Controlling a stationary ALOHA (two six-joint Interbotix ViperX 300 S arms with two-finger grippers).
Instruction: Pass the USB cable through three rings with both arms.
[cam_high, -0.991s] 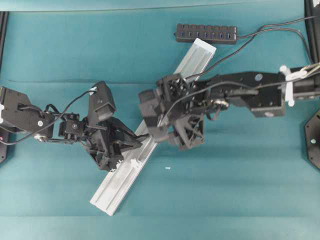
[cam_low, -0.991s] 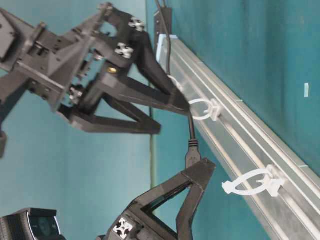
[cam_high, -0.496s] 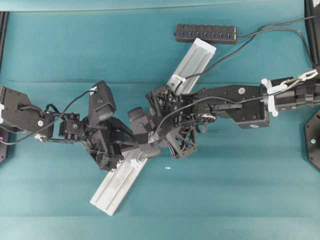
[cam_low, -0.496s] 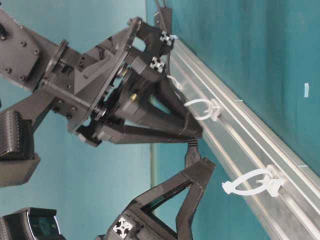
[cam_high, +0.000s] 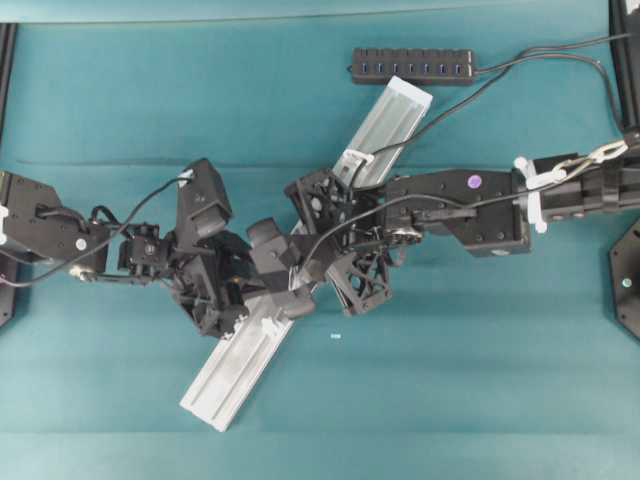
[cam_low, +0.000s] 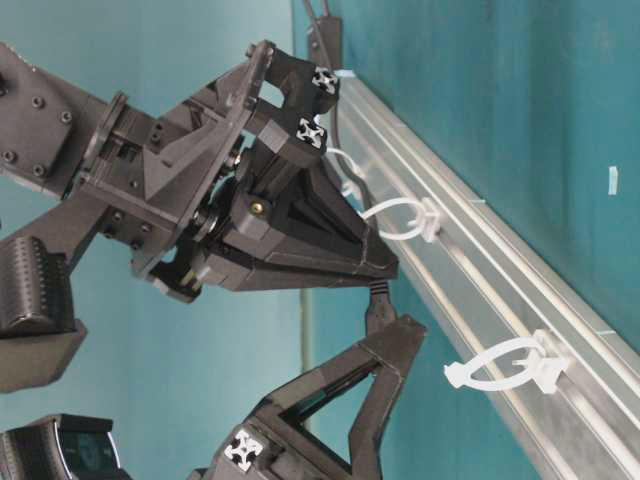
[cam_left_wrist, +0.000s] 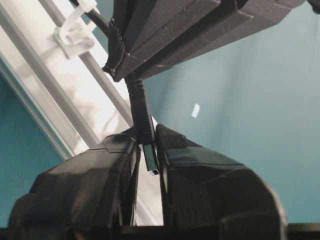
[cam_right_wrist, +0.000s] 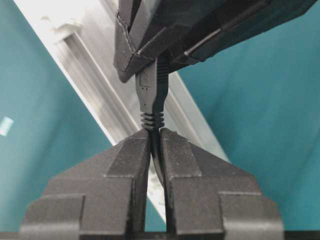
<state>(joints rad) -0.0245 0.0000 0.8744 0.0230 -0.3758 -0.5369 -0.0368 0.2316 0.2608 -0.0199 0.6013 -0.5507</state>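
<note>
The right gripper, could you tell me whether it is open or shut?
Shut: the right gripper pinches the USB cable just behind the plug.

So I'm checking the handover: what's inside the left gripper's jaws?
The left gripper is shut on the USB cable; the metal plug tip shows between its pads. The right gripper pinches the cord above. How deep the plug sits is hidden.

1. From my right wrist cam, my right gripper has its fingers pinched on the USB cable, just below the ribbed collar.
2. The left gripper comes in from the top and has the plug end clamped too.
3. Behind them, the silver rail runs diagonally over the teal table.
4. Blurry white clip on the rail, upper left.
</note>
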